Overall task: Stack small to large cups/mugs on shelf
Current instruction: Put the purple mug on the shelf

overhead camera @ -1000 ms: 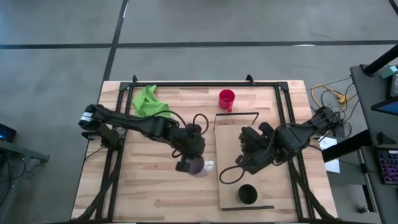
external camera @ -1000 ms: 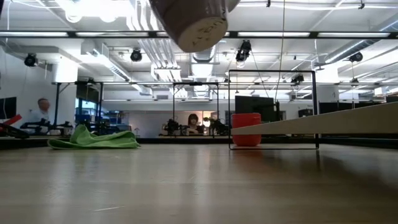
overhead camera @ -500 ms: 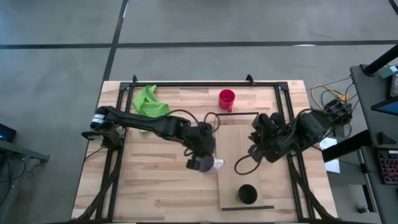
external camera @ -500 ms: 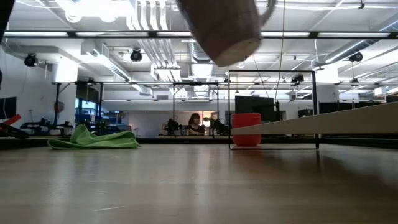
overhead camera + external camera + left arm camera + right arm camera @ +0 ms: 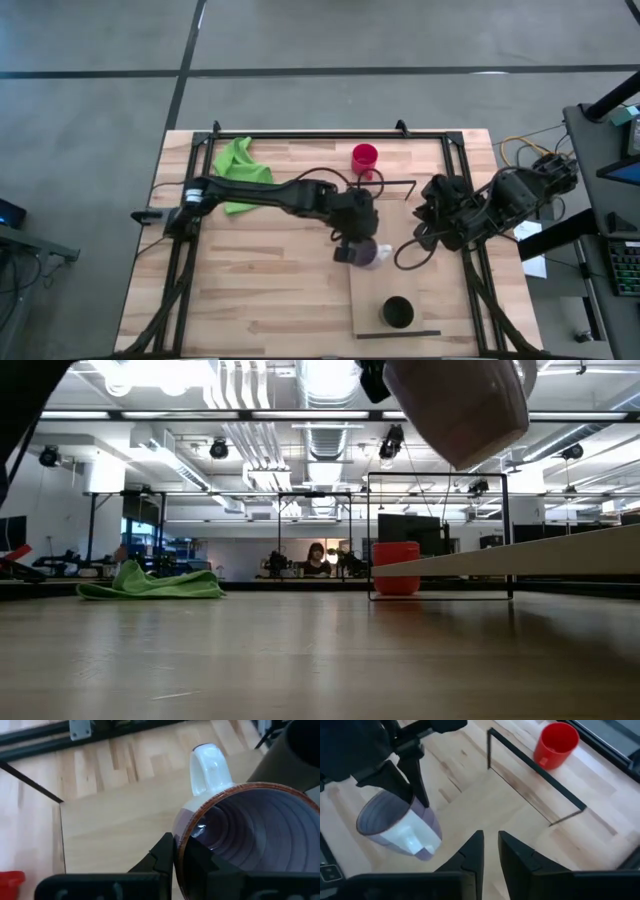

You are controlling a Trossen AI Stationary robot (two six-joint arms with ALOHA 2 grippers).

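Left gripper (image 5: 352, 240) pinches the purple cup (image 5: 364, 252) by its rim, aloft over the shelf's (image 5: 400, 230) left edge. Right gripper (image 5: 428, 215), fingers narrowly parted, draws back at the right edge. Risk: the one-sided rim grip lets the cup tilt or slip when it is lowered toward the black cup (image 5: 397, 313).

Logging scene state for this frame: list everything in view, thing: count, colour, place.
purple cup: 1, purple with pale handle, held in the air over the shelf's left edge
black cup: 1, black, on the shelf's near end
red cup: 1, red, on the tabletop beyond the shelf's far end
shelf: 1, light wood with black wire frame, right half of table
green cloth: 1, green, far left of table
person: 1, in the room behind
left pincer: shut on the purple cup's rim
right pincer: over the shelf's right edge, fingers slightly apart, empty
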